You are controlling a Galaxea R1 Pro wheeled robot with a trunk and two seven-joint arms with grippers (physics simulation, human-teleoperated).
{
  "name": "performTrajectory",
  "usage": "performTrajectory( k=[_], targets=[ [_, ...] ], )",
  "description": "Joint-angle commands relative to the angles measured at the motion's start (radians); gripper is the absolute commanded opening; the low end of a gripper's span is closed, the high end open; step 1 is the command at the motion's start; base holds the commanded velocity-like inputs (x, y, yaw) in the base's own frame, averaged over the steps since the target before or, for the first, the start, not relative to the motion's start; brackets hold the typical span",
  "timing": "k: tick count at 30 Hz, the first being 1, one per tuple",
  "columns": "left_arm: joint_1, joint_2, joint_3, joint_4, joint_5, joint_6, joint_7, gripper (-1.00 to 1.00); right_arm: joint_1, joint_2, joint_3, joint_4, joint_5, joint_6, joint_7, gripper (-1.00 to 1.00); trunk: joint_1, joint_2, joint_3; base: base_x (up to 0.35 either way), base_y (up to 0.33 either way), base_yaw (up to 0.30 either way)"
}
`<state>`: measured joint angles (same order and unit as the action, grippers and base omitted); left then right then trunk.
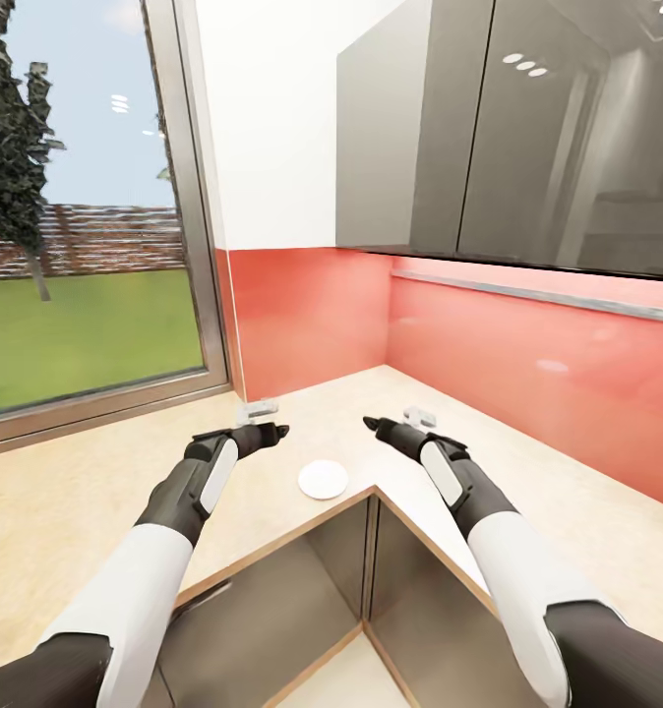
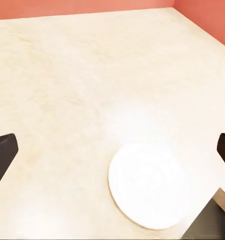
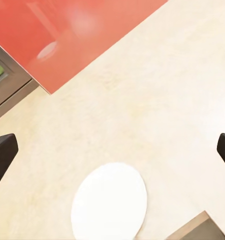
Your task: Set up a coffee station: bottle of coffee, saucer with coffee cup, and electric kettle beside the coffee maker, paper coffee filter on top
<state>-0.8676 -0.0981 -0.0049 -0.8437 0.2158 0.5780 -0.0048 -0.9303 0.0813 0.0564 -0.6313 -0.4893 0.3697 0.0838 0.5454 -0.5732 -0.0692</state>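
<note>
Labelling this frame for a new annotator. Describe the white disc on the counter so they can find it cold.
Start at the corner where the two red backsplash walls meet above the beige stone countertop. Come forward to the counter's inner front corner, above the steel cabinet doors. The flat round white saucer lies there between the two open hands, the sole round white thing on the beige.
</note>
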Motion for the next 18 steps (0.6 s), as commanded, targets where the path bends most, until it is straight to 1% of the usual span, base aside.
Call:
performTrajectory(
  k=[1,5,9,16,18],
  targets=[
    [0.009,0.0,0.0,-0.002,0.003,0.005,-0.001,1.0,0.0,0.0,0.0,0.0,-0.003,0.004,0.0,1.0,0.0,-0.002,-0.002,0.01,0.0,0.0],
    [0.028,0.001,0.001,-0.003,0.003,0.005,-0.001,1.0,0.005,0.001,0.001,0.007,-0.003,0.003,0.001,1.0,0.0,-0.002,-0.002,0.059,0.0,0.0],
    [0.033,0.001,0.002,-0.003,0.003,0.006,-0.001,1.0,0.011,0.001,0.001,0.014,-0.003,0.003,0.009,1.0,0.0,-0.002,-0.002,0.242,0.0,0.0],
    [0.043,0.0,0.0,-0.002,0.005,0.006,-0.002,1.0,0.02,0.002,0.002,0.03,-0.003,0.004,0.012,1.0,0.0,-0.002,-0.002,0.053,0.0,0.0],
    [0.048,0.0,0.0,-0.002,0.006,0.006,-0.003,1.0,0.023,0.002,0.002,0.039,-0.003,0.004,0.012,1.0,0.0,-0.002,-0.002,0.18,0.0,0.0]
  ],
)
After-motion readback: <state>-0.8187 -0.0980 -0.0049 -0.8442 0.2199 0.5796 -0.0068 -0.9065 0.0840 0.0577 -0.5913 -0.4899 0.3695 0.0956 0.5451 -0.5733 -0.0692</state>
